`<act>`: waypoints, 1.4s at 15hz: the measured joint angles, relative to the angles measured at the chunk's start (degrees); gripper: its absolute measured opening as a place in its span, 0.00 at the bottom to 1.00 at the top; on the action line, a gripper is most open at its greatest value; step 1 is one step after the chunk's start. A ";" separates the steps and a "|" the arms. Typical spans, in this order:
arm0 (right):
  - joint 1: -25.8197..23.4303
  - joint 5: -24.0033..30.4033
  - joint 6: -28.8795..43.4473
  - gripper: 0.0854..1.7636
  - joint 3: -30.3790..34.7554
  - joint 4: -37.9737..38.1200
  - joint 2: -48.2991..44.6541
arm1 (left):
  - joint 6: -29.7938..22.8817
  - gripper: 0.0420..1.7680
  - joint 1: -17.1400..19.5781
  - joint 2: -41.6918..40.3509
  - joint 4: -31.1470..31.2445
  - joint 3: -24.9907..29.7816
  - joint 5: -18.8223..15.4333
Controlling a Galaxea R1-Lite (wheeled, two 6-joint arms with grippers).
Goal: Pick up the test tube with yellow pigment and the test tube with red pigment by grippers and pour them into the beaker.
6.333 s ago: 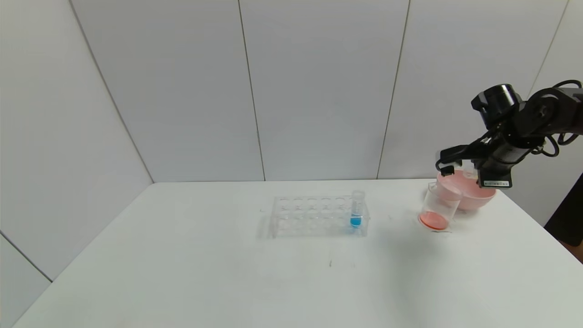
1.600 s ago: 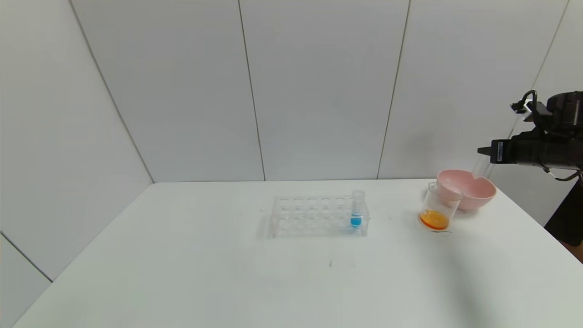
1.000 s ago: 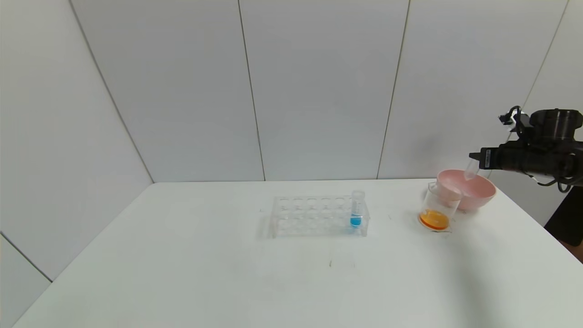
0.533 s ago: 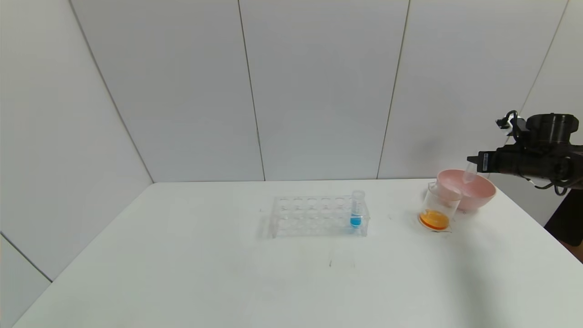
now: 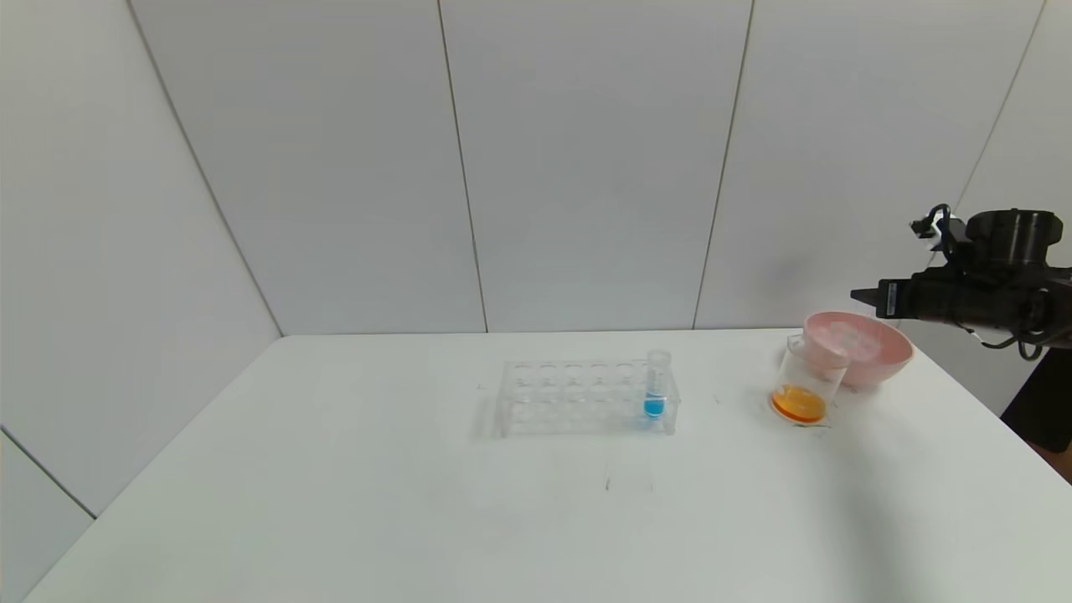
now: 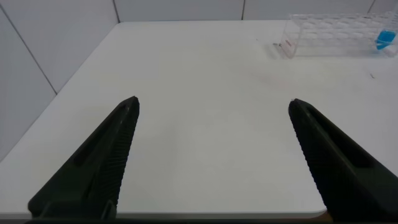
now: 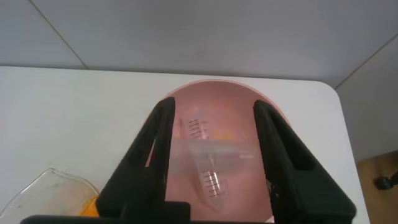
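My right gripper [image 7: 214,109] has its 2 fingers [image 7: 155,146] parted with a clear gap between them, and as far as I can tell they grip nothing. Across that gap, below the tips, a clear tube [image 7: 211,155] shows as a blur, its long axis running from finger to finger. It sits inside the pink bowl [image 7: 249,99], which lies directly under me. Graduation marks above and below that blur suggest 2 emptied tubes in there. I see no pigment left in either, so I cannot tell which was yellow and which red.

In the head view my right gripper [image 5: 856,295] hangs level over the bowl's [image 5: 888,356] far rim, with pale clear shapes [image 5: 840,335] down inside it. The beaker [image 5: 804,385] touches the bowl on the side toward the table's middle and holds orange liquid at its bottom. I judge both pours done.

Since the bowl lies below my tips, my way out is up and back. Farther off, the rack [image 5: 578,398] holds only the blue tube [image 5: 656,387]. My left gripper [image 6: 211,155] idles wide open over the table's [image 6: 199,74] left near edge.
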 joint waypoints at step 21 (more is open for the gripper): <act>16.49 -5.52 8.72 0.94 22.77 -0.65 -29.20 | 0.00 0.97 0.00 0.00 0.00 0.00 -0.02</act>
